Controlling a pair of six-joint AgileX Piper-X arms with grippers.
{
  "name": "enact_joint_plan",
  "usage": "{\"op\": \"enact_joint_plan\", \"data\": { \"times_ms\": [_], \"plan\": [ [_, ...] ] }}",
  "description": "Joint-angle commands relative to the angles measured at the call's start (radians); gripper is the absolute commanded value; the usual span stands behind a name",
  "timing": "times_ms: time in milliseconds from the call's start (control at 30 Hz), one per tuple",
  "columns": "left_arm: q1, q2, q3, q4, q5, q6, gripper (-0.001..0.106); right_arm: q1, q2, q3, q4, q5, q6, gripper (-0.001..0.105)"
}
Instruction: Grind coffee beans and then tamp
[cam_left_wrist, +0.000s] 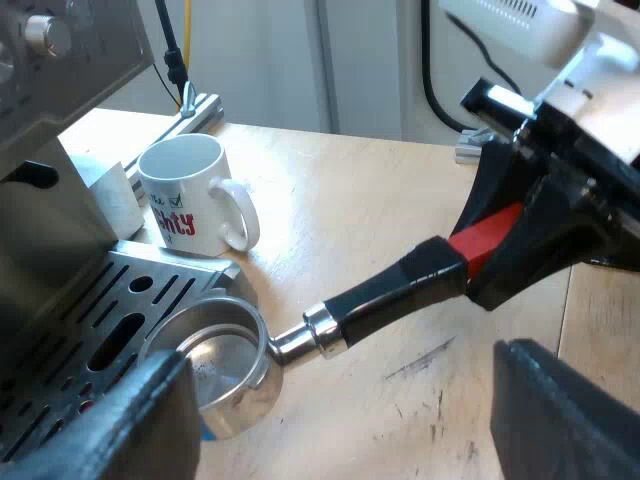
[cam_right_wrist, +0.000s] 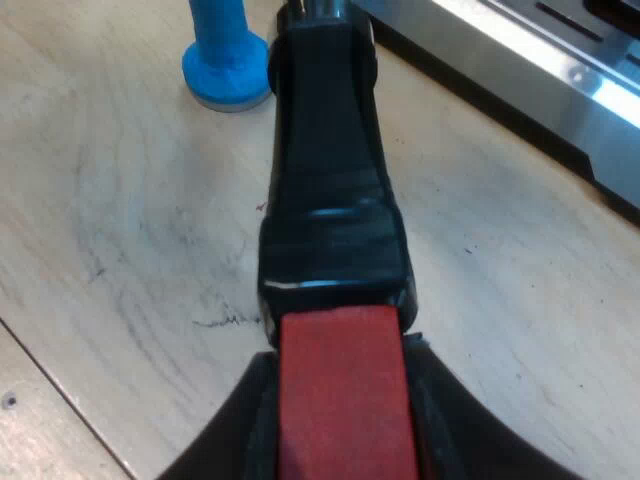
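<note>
Risk first: holder (cam_left_wrist: 320, 330) is held just by its red handle end, right pincer (cam_right_wrist: 340, 425) clamped on it, w/ the basket far out at the drip tray (cam_left_wrist: 180, 265) edge of the espresso machine (cam_left_wrist: 50, 210). That's a long lever, so the handle could twist or droop in the grip, & the basket could clip the tray or miss the machine's front. Can't tell if the basket rests on the counter (cam_left_wrist: 380, 200) or hangs just above it. Basket looks empty bar some dark residue, so grind prob. not done yet. Mug (cam_left_wrist: 195, 195) stands near the basket; a wide swing could knock it. Left pincer (cam_left_wrist: 330, 415) is spread wide, nothing btw its fingers, hovering over the basket end, so the arms could collide if either moves carelessly. Left wrist view gives basket, mug, machine body; right wrist view adds the blue tamper (cam_right_wrist: 225, 60) standing on the counter just beside the handle's dark part, plus a close look at the grip on the red end.
</note>
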Motion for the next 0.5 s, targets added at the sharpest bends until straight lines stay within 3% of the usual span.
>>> {"op": "enact_joint_plan", "data": {
  "times_ms": [33, 500],
  "plan": [
    [-0.004, -0.006, 0.001, 0.014, 0.005, -0.012, 0.064, 0.000, -0.020, 0.019, -0.080, 0.028, -0.018, 0.000],
    [-0.004, -0.006, 0.026, 0.047, 0.005, -0.012, 0.064, -0.003, -0.020, 0.221, -0.361, 0.035, -0.018, 0.000]
  ]
}}
